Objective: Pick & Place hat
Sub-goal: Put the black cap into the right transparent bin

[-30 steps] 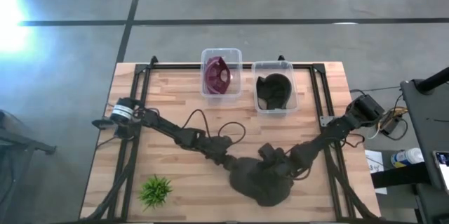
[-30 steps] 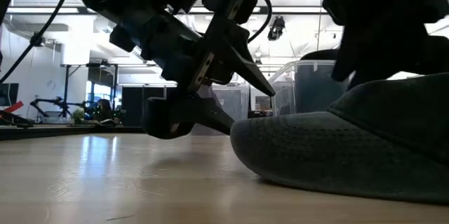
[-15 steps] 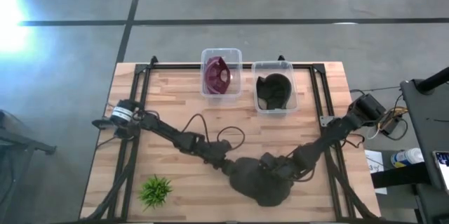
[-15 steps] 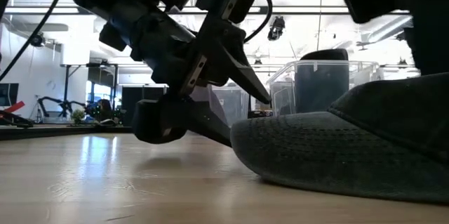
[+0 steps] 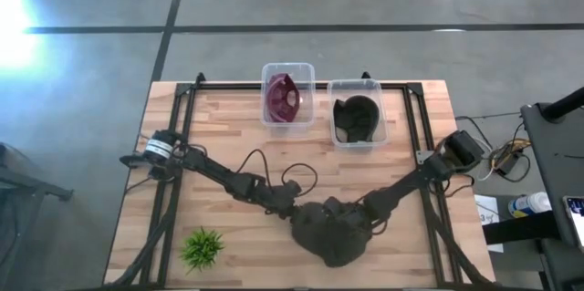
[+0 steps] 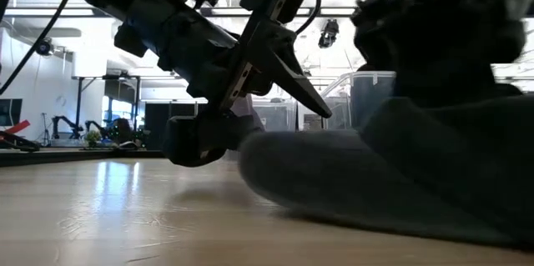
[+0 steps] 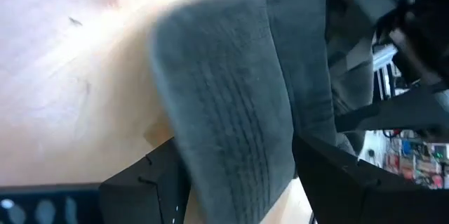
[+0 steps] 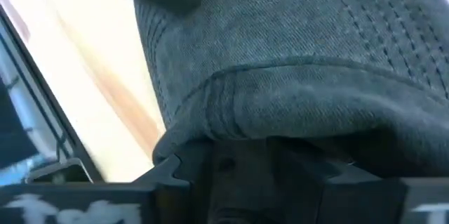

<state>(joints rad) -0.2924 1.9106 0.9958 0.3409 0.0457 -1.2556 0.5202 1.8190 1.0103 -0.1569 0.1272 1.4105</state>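
Note:
A dark grey cap [image 5: 330, 234] lies near the table's near edge, and its brim [image 7: 231, 112] points toward the left arm. My left gripper [image 5: 297, 211] is open. In the low view one finger [image 6: 296, 82] stands above the brim [image 6: 275, 153] and the other [image 6: 196, 141] below it. My right gripper [image 5: 351, 213] sits on the cap's crown from the right side, shut on its cloth. The cloth [image 8: 295, 48] hides its fingers in the right wrist view. My left gripper has the cap's brim [image 7: 231, 147] between its open fingers [image 7: 151, 182]; I cannot tell whether they touch it. My right gripper holds the cap by the cloth of the crown [image 8: 280, 83], which bunches into a fold over the fingers. It comes slanting down from the table's right side. The crown is raised toward the gripper while the brim stays low on the table.
Two clear bins stand at the far edge: one [image 5: 287, 98] holds a maroon hat, the other [image 5: 357, 116] a black hat. A small green plant [image 5: 203, 247] sits near the near left corner. Black frame rails run along the table's sides.
My right gripper has moved toward the table's left and dragged the cap with it. The cap has slid left along the table, and its brim has come in between the left gripper's open fingers.

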